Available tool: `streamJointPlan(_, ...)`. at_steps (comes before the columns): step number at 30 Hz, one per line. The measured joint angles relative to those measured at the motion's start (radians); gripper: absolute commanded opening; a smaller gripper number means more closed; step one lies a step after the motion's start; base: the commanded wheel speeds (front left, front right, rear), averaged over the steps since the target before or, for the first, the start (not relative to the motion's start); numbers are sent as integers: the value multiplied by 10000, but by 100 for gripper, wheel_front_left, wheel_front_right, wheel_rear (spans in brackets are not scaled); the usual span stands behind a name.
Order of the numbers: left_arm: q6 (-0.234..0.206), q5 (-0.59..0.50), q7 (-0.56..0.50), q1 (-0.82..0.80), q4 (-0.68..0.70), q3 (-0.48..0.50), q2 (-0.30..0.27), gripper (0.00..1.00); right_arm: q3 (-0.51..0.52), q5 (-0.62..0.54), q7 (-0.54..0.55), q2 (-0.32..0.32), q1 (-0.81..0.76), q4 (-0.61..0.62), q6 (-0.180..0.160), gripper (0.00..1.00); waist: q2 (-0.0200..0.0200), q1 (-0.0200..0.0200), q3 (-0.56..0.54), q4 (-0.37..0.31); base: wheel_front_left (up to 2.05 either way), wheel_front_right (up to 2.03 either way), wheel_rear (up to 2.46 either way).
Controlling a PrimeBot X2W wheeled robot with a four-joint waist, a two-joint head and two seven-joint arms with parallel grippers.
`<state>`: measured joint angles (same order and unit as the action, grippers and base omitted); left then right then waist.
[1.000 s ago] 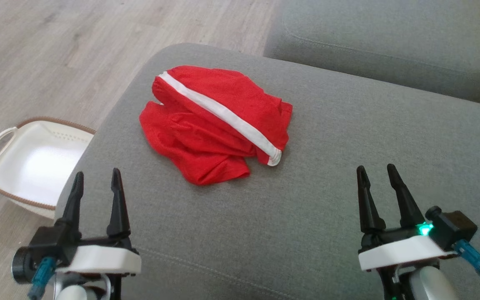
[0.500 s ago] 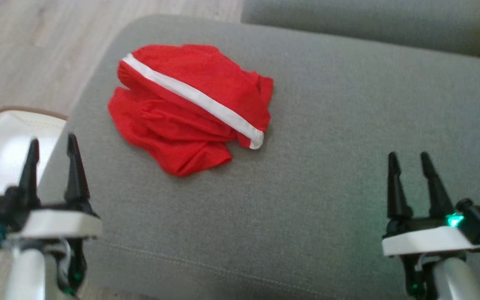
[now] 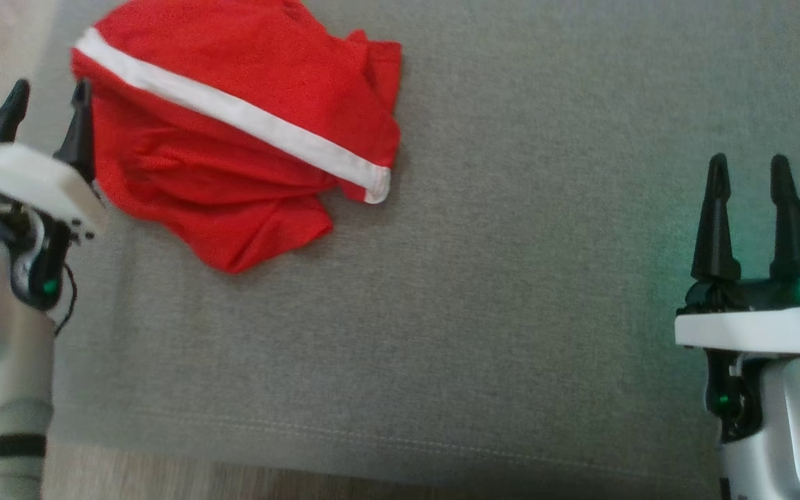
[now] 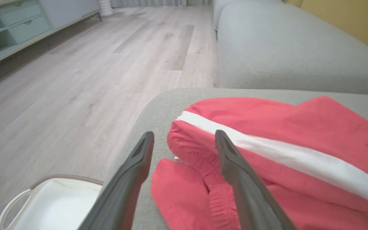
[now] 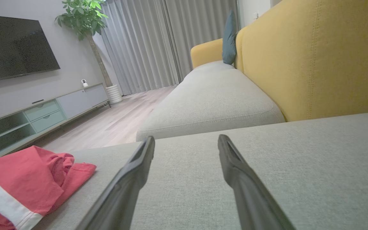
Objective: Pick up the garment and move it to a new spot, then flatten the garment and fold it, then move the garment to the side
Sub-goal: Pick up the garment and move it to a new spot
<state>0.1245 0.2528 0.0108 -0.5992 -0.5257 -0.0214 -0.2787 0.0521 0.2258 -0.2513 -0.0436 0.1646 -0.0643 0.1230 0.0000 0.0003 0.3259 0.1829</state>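
As the crumpled red, white-striped fabric garment [image 3: 233, 160] lies near the grey upholstered cushion's [image 3: 511, 292] left edge, left gripper [image 3: 53, 87] and right gripper [image 3: 748, 161] are held spread; only one loose layer might be pinched and dragged.

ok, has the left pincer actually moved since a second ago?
Yes. Against the red garment, the left pincer has advanced forward, from well short of it to its left edge.
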Motion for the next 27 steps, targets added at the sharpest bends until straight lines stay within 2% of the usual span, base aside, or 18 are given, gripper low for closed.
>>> streamJointPlan(8,75,1678,-1137,-1406,-1402,-2046,-997,100,-100,0,-15,-6,267,196,0,100,0,-2,773,-597,0,0,0)
streamJointPlan(18,75,2725,-1312,-2404,-2709,-3411,-1494,100,-144,2,-42,-10,472,347,0,100,0,-3,1192,-970,0,0,0)
streamJointPlan(19,75,2823,-1302,-2471,-2809,-3549,-1519,29,-144,2,-42,-10,511,357,0,100,0,-3,1208,-985,0,0,0)
streamJointPlan(20,77,3010,-1007,-2541,-2940,-3624,-1526,0,-144,2,-42,-10,520,393,0,100,0,-2,1223,-997,0,0,0)
streamJointPlan(27,77,3074,495,-2922,-3193,-3952,-1622,0,-178,23,-42,-10,500,301,0,100,1,-3,892,-921,0,0,0)
